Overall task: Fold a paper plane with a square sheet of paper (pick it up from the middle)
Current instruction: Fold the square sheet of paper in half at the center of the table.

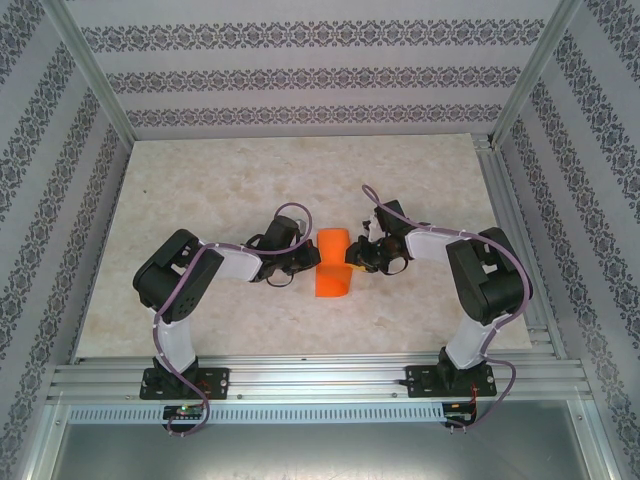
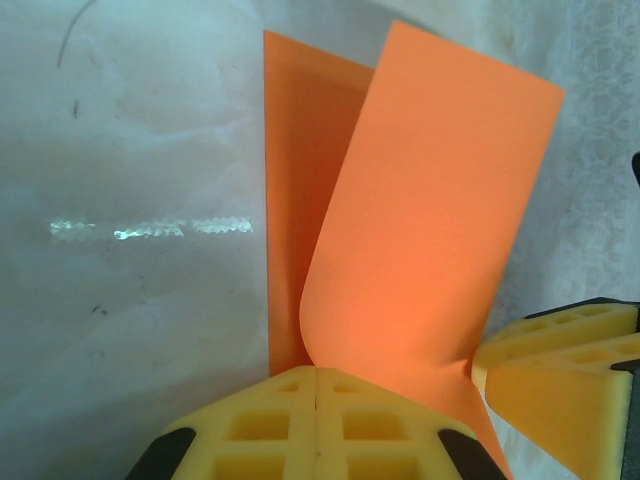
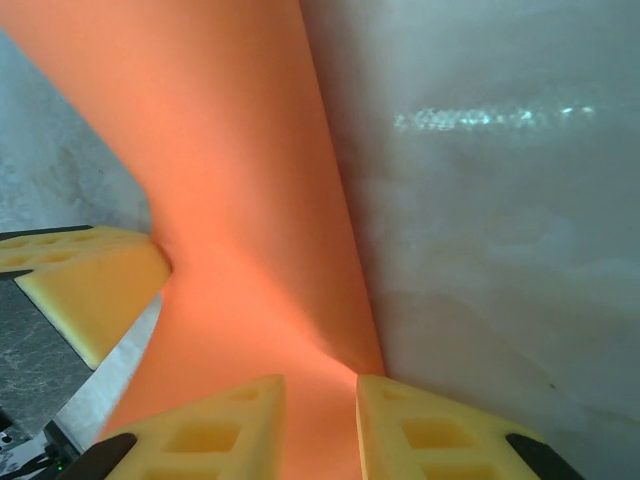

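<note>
The square sheet of paper (image 1: 333, 262) is bright orange and sits mid-table between both grippers, bent over on itself rather than flat. My left gripper (image 1: 308, 262) is at its left edge. In the left wrist view the yellow fingertips (image 2: 317, 372) are pressed together, with the paper (image 2: 430, 200) rising from their seam in a curled flap. My right gripper (image 1: 352, 255) is at the paper's right side. Its two fingers (image 3: 320, 385) stand apart, and the orange paper (image 3: 240, 200) runs through the gap between them. One finger of the left gripper (image 3: 90, 280) touches the sheet's far side.
The pale marble tabletop (image 1: 300, 180) extends around the paper on all sides. Aluminium rails (image 1: 320, 380) carry the arm bases at the near edge. Another rail (image 1: 510, 230) runs along the right side, and patterned walls enclose the table.
</note>
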